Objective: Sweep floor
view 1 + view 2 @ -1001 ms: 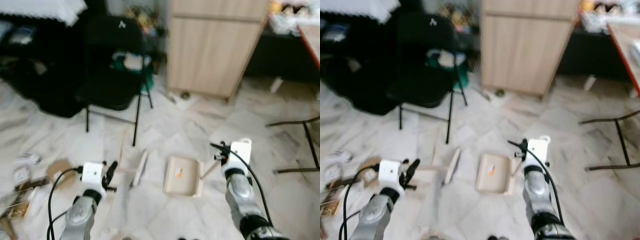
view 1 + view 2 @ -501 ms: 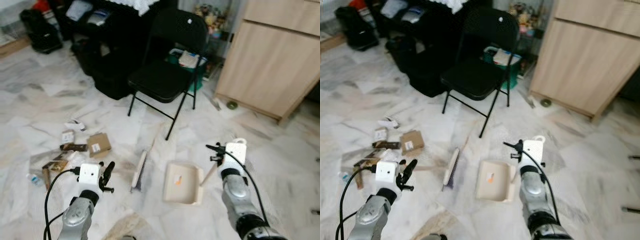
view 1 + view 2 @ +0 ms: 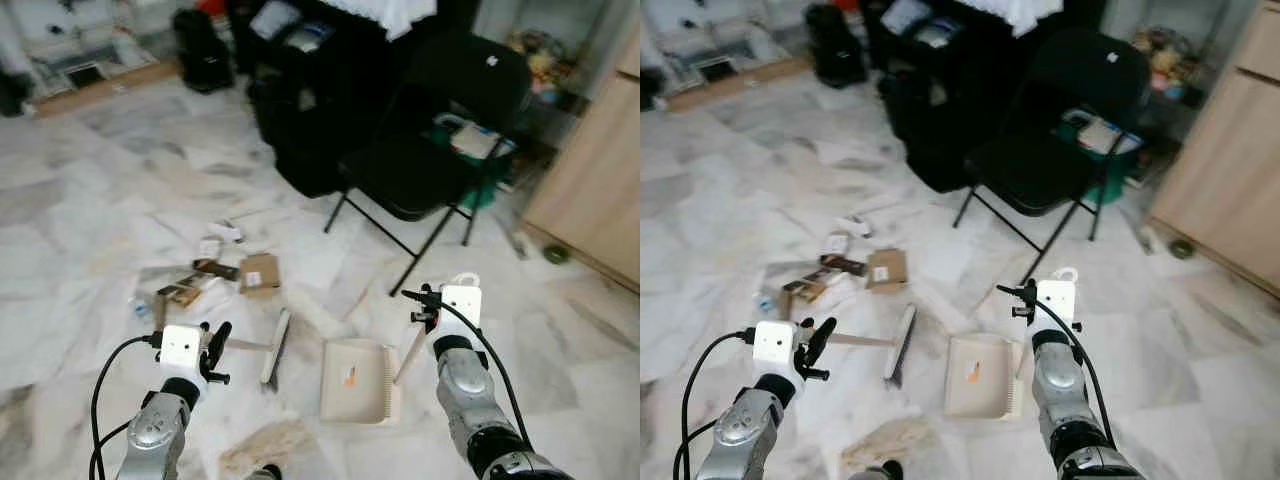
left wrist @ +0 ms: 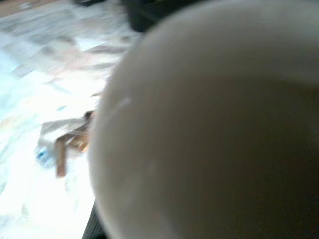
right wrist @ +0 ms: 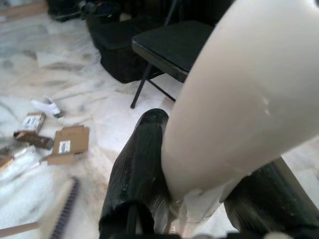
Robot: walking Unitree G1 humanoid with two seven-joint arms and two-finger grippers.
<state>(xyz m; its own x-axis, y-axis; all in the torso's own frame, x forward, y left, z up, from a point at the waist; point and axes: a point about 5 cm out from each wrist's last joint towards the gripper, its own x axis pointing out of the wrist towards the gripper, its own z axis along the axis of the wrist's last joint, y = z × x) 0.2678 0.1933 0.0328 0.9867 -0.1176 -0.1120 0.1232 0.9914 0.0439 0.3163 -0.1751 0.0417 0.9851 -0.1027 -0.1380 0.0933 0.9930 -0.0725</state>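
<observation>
A hand brush [image 3: 276, 345] with a thin wooden handle lies low over the marble floor, and my left gripper [image 3: 217, 345] is shut on the end of that handle. To its right, a cream dustpan [image 3: 356, 380] rests flat on the floor with a small orange sticker on it. Its pale handle [image 3: 409, 346] rises to my right gripper [image 3: 423, 304], which is shut on it. In the right wrist view the cream handle [image 5: 239, 99] sits between the black fingers [image 5: 137, 169]. A blurred pale rounded shape [image 4: 209, 139] shows very close in the left wrist view.
Cardboard boxes [image 3: 260, 272], wrappers [image 3: 186, 292] and a small bottle [image 3: 139, 309] lie scattered left of the brush. A black folding chair [image 3: 430, 180] stands ahead, dark furniture [image 3: 310, 100] behind it, a wooden cabinet [image 3: 600, 200] at right. A brownish stain [image 3: 270, 445] marks the floor near my feet.
The head camera has swung left, so the cabinet has slid to the right edge and more floor and litter show. Both grippers keep their hold on the brush and dustpan.
</observation>
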